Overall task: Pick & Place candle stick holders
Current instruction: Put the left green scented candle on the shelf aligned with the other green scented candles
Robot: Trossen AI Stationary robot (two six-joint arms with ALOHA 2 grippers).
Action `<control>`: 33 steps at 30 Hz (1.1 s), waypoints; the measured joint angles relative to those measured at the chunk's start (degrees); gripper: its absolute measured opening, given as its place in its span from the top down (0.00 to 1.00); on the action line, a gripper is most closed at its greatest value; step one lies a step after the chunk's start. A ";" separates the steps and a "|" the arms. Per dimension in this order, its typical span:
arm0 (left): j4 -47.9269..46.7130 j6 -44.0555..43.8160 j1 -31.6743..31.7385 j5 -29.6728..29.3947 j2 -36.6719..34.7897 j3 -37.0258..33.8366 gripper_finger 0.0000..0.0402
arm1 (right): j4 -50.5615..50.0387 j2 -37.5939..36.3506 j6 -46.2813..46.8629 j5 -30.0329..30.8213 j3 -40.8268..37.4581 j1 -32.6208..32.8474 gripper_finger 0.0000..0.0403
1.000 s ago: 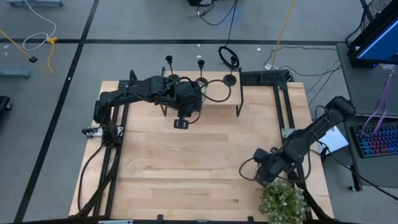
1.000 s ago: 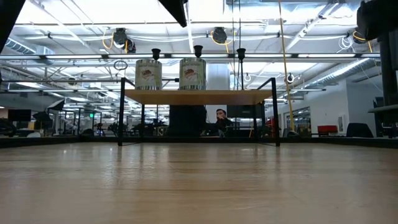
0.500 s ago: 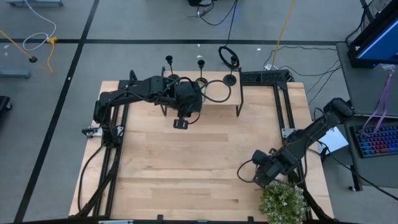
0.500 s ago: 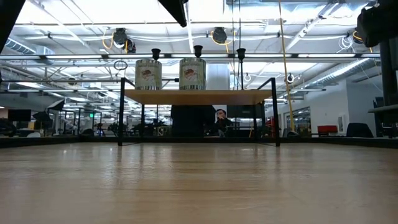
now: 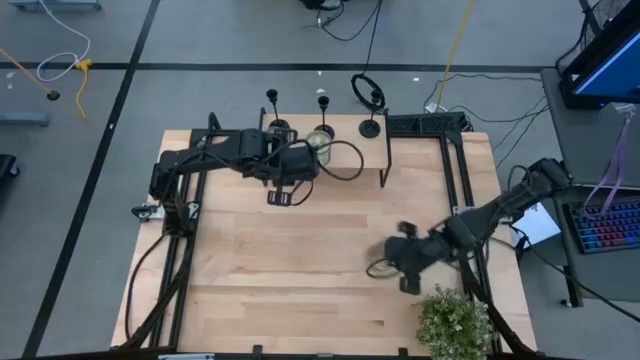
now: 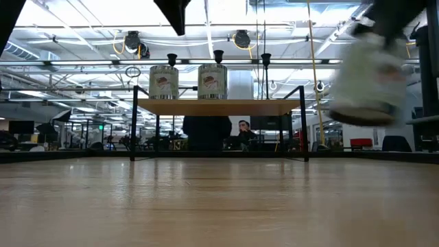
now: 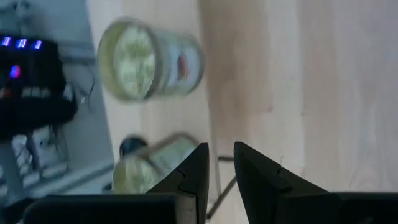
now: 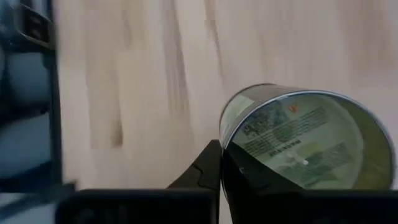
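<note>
Three black candle stick holders (image 5: pixel 271 97) (image 5: pixel 323 102) (image 5: pixel 370 126) stand by their round bases along the far side of a small raised shelf (image 6: pixel 219 106). In the low view their cups (image 6: pixel 171 60) (image 6: pixel 218 56) (image 6: pixel 265 59) rise above two glass jars (image 6: pixel 164 81) (image 6: pixel 212 81). My left gripper (image 5: pixel 281 193) hovers just in front of the shelf, its fingers (image 7: pixel 219 163) a narrow gap apart with nothing between them. My right gripper (image 5: pixel 404 256) is shut over the table's near right part. A greenish jar (image 8: pixel 305 140) shows close beside its fingers (image 8: pixel 211 168). My right gripper stands right next to the greenish jar's side (image 8: pixel 231 146) in its wrist view. The blur and the dark finger bodies hide the meeting place, so I cannot tell whether it touches the jar.
A potted plant (image 5: pixel 455 322) sits at the table's near right corner. A black frame (image 5: pixel 425 125) lies at the far right. A blurred whitish shape (image 6: pixel 367 79) hangs high at the low view's right. Bare wood (image 5: pixel 300 270) spreads across the middle and near left.
My right gripper has swept quickly toward the table's left edge and a little toward the far edge, away from the plant. My left gripper has shifted slightly toward the left edge, uncovering a jar on the shelf.
</note>
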 joint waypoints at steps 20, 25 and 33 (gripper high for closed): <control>-0.20 -2.01 0.76 -3.06 -6.75 0.04 0.80 | -6.97 3.46 -50.89 -2.18 18.38 -46.14 1.00; -0.18 1.03 2.39 -3.02 -9.01 0.04 0.80 | -6.89 5.88 -55.14 -4.18 18.57 -53.54 1.00; -0.20 0.00 6.20 -3.00 -10.57 0.04 0.80 | -7.25 5.64 -57.89 -10.02 18.64 -57.94 1.00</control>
